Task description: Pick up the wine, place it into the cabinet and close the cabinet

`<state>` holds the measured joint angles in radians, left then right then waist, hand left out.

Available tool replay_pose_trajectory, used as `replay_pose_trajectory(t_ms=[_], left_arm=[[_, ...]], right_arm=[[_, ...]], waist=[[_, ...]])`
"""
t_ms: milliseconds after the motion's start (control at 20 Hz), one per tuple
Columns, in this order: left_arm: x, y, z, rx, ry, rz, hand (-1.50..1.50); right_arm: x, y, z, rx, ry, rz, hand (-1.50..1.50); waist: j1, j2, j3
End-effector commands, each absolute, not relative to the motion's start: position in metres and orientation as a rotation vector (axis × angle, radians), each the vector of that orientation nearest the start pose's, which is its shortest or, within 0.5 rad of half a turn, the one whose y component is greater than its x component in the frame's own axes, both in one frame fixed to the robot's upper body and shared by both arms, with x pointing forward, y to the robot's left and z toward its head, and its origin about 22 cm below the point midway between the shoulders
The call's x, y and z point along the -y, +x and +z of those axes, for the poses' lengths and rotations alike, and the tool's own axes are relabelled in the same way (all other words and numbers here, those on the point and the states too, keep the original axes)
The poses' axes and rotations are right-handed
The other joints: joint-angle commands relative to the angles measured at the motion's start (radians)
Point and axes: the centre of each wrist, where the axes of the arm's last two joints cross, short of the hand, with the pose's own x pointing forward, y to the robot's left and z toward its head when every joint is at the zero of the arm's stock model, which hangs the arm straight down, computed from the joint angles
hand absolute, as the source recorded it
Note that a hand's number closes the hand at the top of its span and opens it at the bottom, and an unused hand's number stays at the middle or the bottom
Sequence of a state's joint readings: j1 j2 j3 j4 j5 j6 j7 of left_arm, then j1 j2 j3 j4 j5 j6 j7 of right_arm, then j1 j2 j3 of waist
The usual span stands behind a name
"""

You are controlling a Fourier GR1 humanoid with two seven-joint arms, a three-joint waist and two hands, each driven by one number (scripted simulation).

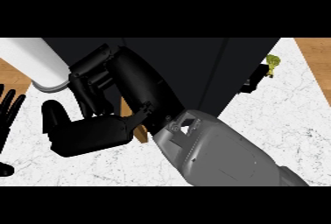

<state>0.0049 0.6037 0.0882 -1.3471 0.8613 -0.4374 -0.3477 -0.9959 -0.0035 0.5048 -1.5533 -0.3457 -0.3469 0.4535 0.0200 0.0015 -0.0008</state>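
Since no wine shows plainly, I judge it hidden behind my right hand (pixel 97 135); whether that hand clasps it I cannot tell. Being glass, it should be heavy, slick and breakable, so grip the body. Just beyond stands the dark cabinet (pixel 194 65); my left hand (pixel 9 109) rests open, far leftward.

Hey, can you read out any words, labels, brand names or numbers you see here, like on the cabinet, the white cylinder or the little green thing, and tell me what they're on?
None can be read.
The dark cabinet: plain, no lettering.
The white cylinder: no label on the side that shows.
The small green object by the cabinet: too small to tell any marking.
The right hand and left hand: plain black, no marks.
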Motion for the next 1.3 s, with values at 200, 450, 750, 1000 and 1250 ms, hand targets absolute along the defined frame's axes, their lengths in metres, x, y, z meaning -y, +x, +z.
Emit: replay_pose_trajectory(t_ms=[200, 450, 750, 1000, 1250], left_arm=[[-0.406, 0.229, 0.029, 1.853, -0.387, 0.130, -1.50], [-0.401, 0.238, 0.024, 1.852, -0.383, 0.145, -1.50], [-0.401, 0.239, 0.037, 1.843, -0.398, 0.119, -1.50], [-0.400, 0.241, 0.041, 1.857, -0.423, 0.113, -1.50], [-0.391, 0.240, 0.027, 1.844, -0.431, 0.101, -1.50]], right_arm=[[0.019, 0.320, 0.214, 1.680, 0.511, 0.455, 1.50], [0.039, 0.349, 0.185, 1.718, 0.479, 0.448, 1.50], [0.049, 0.369, 0.175, 1.716, 0.426, 0.483, 1.50], [0.070, 0.386, 0.187, 1.742, 0.393, 0.470, 1.50], [0.088, 0.392, 0.179, 1.757, 0.384, 0.477, 1.50]], waist=[[-0.013, -0.002, 0.001], [-0.014, 0.001, 0.001], [-0.007, 0.003, 0.001], [-0.004, 0.005, 0.001], [-0.011, 0.007, 0.000]])
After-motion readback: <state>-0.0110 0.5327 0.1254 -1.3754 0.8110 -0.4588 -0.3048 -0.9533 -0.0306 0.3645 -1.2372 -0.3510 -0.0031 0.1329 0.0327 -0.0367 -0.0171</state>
